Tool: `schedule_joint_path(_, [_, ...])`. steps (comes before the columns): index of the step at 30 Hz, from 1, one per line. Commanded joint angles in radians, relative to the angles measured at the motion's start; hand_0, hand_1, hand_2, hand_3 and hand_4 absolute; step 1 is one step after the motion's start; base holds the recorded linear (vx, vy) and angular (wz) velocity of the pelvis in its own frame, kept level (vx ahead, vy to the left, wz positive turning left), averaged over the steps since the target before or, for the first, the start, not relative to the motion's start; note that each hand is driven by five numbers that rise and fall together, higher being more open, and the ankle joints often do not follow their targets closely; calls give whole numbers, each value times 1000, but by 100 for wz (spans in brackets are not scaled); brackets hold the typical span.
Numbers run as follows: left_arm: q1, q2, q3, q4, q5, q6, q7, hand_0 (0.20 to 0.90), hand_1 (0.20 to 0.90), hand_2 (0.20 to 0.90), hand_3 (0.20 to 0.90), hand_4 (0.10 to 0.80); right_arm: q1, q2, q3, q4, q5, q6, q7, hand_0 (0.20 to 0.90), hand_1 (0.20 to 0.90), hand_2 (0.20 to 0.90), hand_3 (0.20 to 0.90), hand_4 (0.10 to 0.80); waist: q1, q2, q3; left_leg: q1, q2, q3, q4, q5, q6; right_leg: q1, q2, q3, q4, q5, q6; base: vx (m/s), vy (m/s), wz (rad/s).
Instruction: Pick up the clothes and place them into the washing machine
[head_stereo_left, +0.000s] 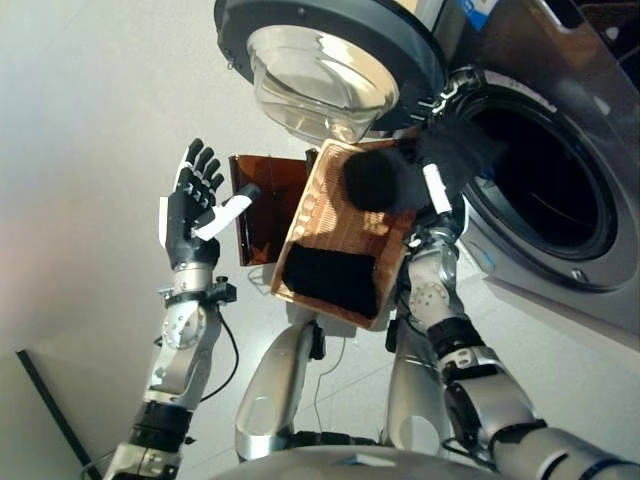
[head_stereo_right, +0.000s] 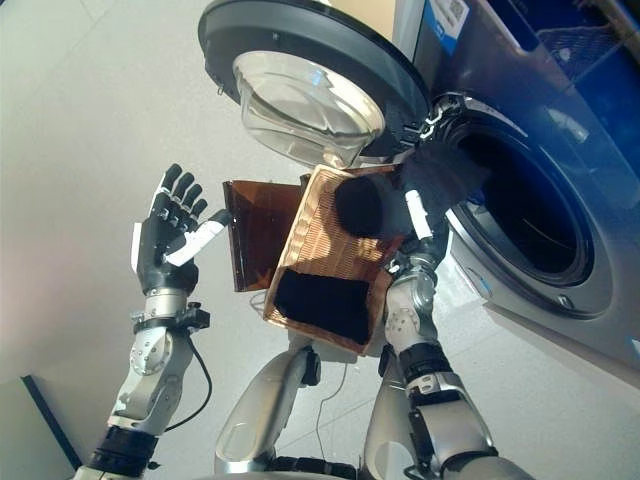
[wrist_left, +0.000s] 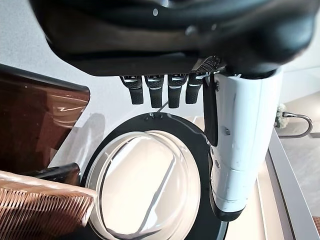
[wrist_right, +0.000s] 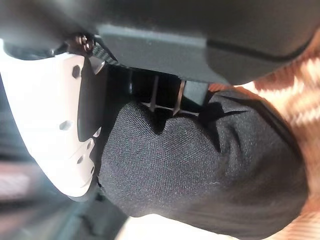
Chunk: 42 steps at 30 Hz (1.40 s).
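Washing machine (head_stereo_left: 560, 110): right side of scene, drum opening (head_stereo_left: 545, 185) facing the robot.
Machine door (head_stereo_left: 330, 60): swung out to left of drum opening, above basket.
Basket (head_stereo_left: 335, 230): centre, just left of drum opening, below door.
Folded garment (head_stereo_left: 330, 280): in basket, near end.
Bunched garment (head_stereo_left: 385, 180): over basket's far end, betw. basket and drum opening, in right hand (head_stereo_left: 440, 165).
Panel (head_stereo_left: 265, 205): just left of basket, touching it.
Left hand (head_stereo_left: 195, 205): left of panel, apart from basket, holds nothing.
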Motion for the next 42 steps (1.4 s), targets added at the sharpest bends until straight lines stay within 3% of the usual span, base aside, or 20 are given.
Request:
schedule_joint_path(1, [32,21,28,-114,6,-99,15,900,900,900,900,800,16,7,-51,-129,51,-128,69,200,200,200,200,300,-9,53,-112,-45,-22,-16,46,-77,-68,-19,-34,18,17,-68,-17,0,0,0])
schedule_joint_path(14, [49,26,5,-122,-21,-111,-4,900,900,900,900,800,-158,-102,-221,-19,136,-213,6,200,200,200,200,300,5,86,-143,-45,-30,-10,42,-81,-65,-25,-35,32,15,-70,-17,0,1,0])
schedule_joint_path(24, [69,45,-15,-116,-48,-120,-41,900,900,900,900,800,-300,-298,-334,195,157,-212,-76,200,200,200,200,300,22,134,-178,-39,-43,-12,33,-84,-64,-23,-41,44,14,-77,-10,11,7,0])
schedule_joint_path(30, [76,63,-32,-140,-73,-129,-66,900,900,900,900,800,-403,-472,-364,339,170,-181,-124,200,200,200,200,300,41,174,-212,-29,-54,-14,19,-87,-65,-17,-49,50,4,-89,-4,8,6,-2])
schedule_joint_path(42, [80,69,-50,-198,-106,-132,-79,900,900,900,900,800,-472,-633,-365,483,158,-137,-183,200,200,200,200,300,55,225,-229,-29,-59,-1,3,-72,-66,-27,-53,61,-1,-80,-1,-2,2,-1])
